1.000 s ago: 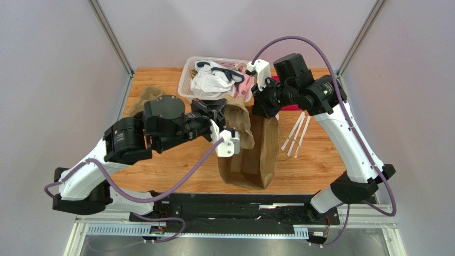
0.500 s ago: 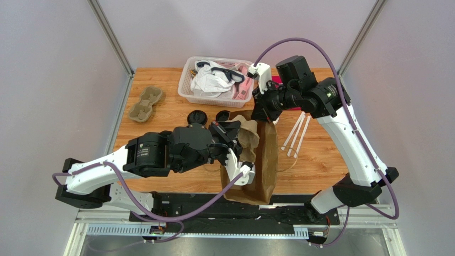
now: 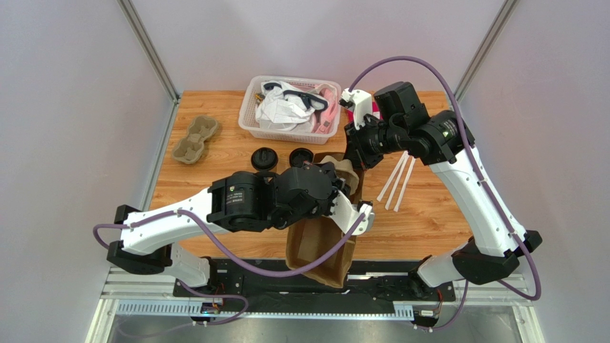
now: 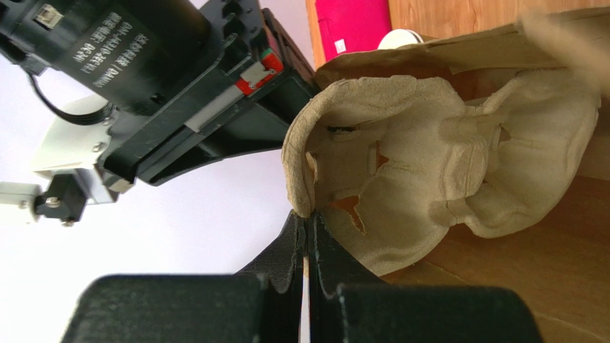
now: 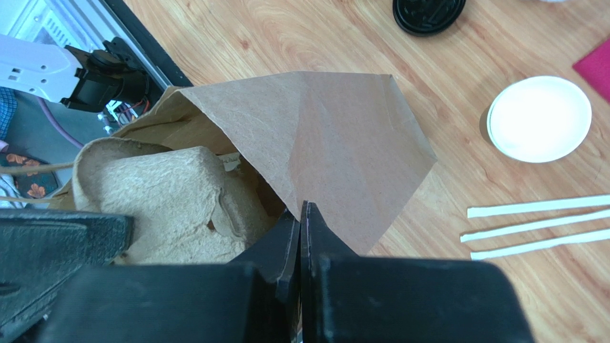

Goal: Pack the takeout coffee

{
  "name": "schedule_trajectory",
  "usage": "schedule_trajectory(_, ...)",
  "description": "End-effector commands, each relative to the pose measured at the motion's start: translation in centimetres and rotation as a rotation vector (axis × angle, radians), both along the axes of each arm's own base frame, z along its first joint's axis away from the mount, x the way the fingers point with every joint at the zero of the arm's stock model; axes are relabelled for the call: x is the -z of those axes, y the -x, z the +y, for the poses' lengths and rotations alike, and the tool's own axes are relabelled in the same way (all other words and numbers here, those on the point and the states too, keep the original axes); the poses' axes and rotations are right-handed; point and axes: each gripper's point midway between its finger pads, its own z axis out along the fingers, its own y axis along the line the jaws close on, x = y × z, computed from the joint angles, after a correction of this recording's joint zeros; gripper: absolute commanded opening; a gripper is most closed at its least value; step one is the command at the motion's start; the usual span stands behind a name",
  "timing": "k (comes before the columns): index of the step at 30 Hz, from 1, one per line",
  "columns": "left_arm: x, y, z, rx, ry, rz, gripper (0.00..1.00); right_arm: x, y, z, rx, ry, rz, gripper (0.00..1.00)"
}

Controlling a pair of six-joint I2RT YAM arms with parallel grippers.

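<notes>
**Containers and contents, at the bag**

1. Paper bag (image 3: 315,243), brown, on the table (image 3: 182,179), mouth turned up. Your right gripper (image 5: 301,214) is pinched tight on the edge of that mouth. Contents: one moulded pulp tray (image 4: 429,157), partway in at the mouth, its rim nipped between the closed fingers of your left gripper (image 4: 309,229).
2. Takeout coffee cup (image 5: 538,118): outside the bag, on the table beside it. From above it shows as a round black lid. The top view shows it.
3. Basket (image 3: 247,107), far side: crumpled white paper, dark glasses, something pink.
4. Loose on the table: second pulp tray (image 3: 195,138), one black lid (image 3: 264,157), three white strips (image 3: 397,179).
</notes>
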Motion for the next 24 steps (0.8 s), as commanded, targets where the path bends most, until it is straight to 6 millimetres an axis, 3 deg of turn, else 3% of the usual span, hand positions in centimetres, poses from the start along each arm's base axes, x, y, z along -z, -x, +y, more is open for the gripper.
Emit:
schedule_trajectory(1, -2.3, 0.5, 1.0, -0.029, 0.073, 0.030, 0.00, 0.2, 1.4, -1.2, 0.042, 0.022, 0.045, 0.00)
schedule_trajectory(11, 6.1, 3.1, 0.9, -0.021, -0.016, 0.275, 0.00, -0.2, 1.9, -0.8, -0.002, 0.000, 0.048, 0.00)
schedule_trajectory(20, 10.8, 2.9, 0.2, -0.036, -0.049, 0.322, 0.00, -0.2, 3.2, -0.4, -0.072, -0.024, 0.075, 0.00)
schedule_trajectory(24, 12.0, 2.1, 0.1, -0.052, -0.043, 0.355, 0.00, 0.1, 3.9, -0.1, -0.115, -0.031, 0.097, 0.00)
